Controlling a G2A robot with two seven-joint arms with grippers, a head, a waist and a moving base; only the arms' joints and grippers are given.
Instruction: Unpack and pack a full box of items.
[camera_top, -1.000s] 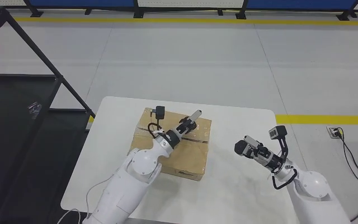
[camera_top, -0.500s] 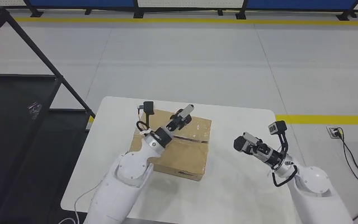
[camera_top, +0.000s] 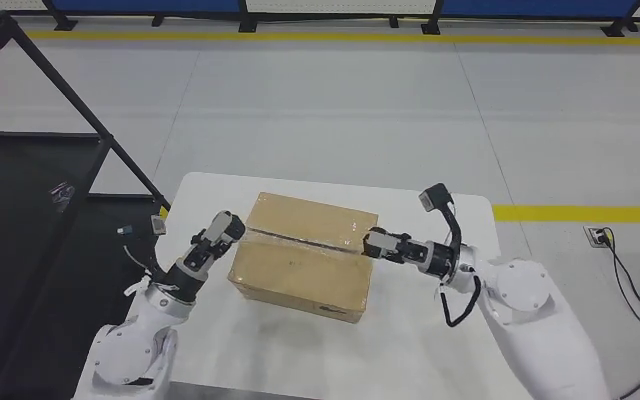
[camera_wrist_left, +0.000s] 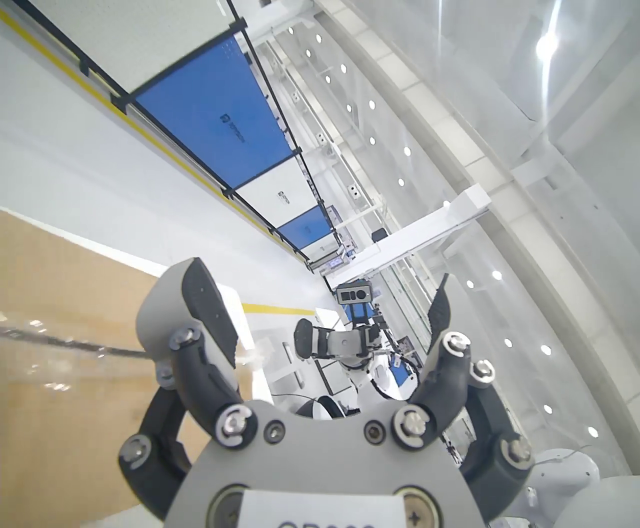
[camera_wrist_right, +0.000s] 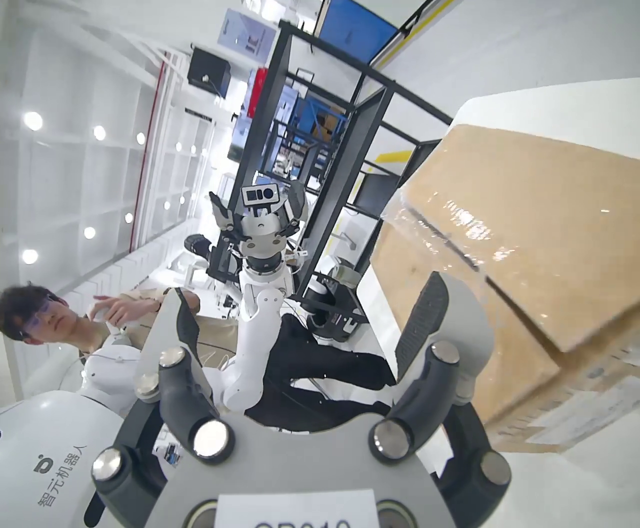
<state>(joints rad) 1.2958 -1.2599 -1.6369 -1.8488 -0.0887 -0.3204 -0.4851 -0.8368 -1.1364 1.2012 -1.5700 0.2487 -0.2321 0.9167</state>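
Observation:
A closed brown cardboard box (camera_top: 305, 262), its top seam sealed with clear tape, sits mid-table. My left gripper (camera_top: 222, 228) is open at the box's left end with nothing between its fingers. In the left wrist view this gripper (camera_wrist_left: 320, 315) is beside the box (camera_wrist_left: 60, 300), with one finger (camera_wrist_left: 205, 310) close to the cardboard. My right gripper (camera_top: 375, 243) is open at the box's right end, level with the tape seam. In the right wrist view it (camera_wrist_right: 300, 325) is empty, with the box's taped corner (camera_wrist_right: 525, 215) just beyond one finger (camera_wrist_right: 425, 320).
The white table (camera_top: 420, 330) has bare surface in front of and to the right of the box. A black metal frame (camera_top: 60, 150) stands off the table's left side. The floor beyond has yellow lines.
The left arm has come off the box top and swung out to the box's left end. The right arm has moved in from the table's right side to the box's right end.

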